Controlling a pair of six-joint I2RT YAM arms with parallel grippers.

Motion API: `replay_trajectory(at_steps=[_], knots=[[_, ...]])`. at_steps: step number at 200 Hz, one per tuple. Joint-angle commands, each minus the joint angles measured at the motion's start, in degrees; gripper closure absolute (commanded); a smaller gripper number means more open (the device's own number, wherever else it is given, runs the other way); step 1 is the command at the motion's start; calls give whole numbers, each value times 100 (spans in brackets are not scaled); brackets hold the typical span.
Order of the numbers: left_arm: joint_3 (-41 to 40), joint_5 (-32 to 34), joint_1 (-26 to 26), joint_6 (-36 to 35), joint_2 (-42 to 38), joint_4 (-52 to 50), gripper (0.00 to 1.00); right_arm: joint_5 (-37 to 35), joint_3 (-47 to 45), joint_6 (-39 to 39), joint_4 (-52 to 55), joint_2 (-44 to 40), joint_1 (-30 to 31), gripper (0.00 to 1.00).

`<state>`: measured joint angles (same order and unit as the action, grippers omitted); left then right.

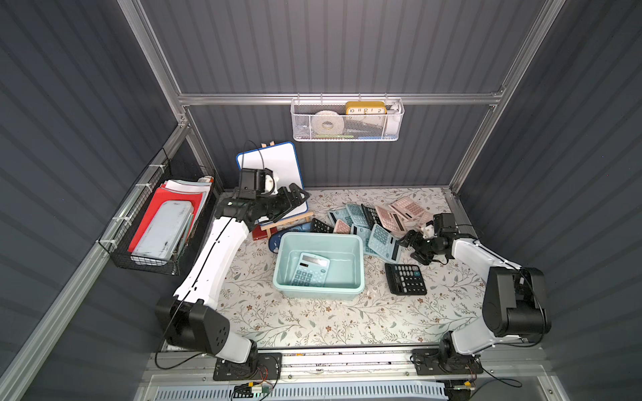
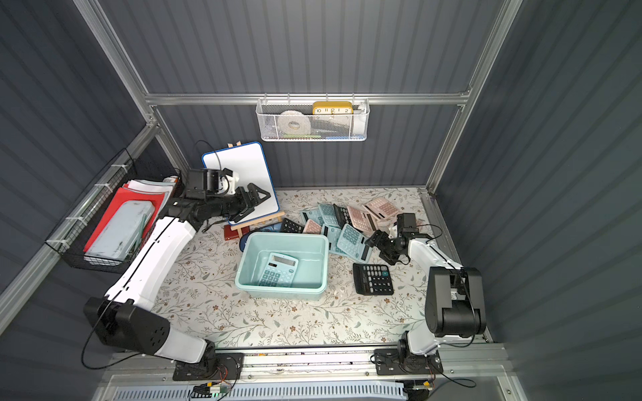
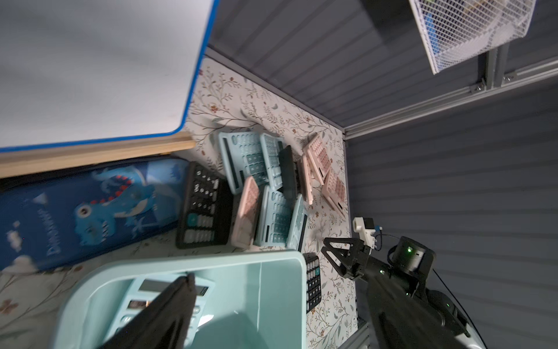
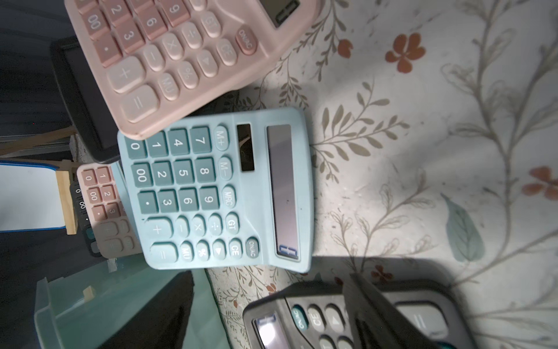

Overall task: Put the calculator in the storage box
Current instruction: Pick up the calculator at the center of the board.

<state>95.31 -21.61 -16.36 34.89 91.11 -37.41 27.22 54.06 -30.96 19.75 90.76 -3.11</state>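
Note:
The mint-teal storage box stands mid-table in both top views. A teal calculator lies tilted inside it. My left gripper hangs open and empty behind the box, in front of the whiteboard. Both of its fingers show in the left wrist view, one over the box. My right gripper is open and empty, right of the box. It sits between a teal calculator at the edge of a pile and a lone black calculator.
A pile of teal, pink and black calculators lies behind and right of the box. A whiteboard on a wooden easel and a blue dinosaur pencil case stand at the back left. A white mesh basket and a black wire basket hang on the walls.

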Motion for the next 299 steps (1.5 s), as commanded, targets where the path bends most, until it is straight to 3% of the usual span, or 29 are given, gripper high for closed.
replay_trajectory(at_steps=[1,58,97,219,262,299], knots=[[873,144,-437,-443,784,-305,11,158,100,42,-111,175,-40,18],[3156,196,-1202,-870,2930,-988,22,237,62,-4,-257,389,-83,18],[4173,113,-1529,-971,4030,-1300,28,322,17,-15,-347,467,-115,19],[4347,-565,-2098,-954,5438,-637,41,810,-54,-301,-958,1037,-146,23],[4338,-617,-2309,-866,5713,-469,50,980,-98,-434,-1178,1196,-145,24],[4375,-706,-2384,-758,5824,-355,66,1049,-159,-500,-1323,1242,-145,24]])
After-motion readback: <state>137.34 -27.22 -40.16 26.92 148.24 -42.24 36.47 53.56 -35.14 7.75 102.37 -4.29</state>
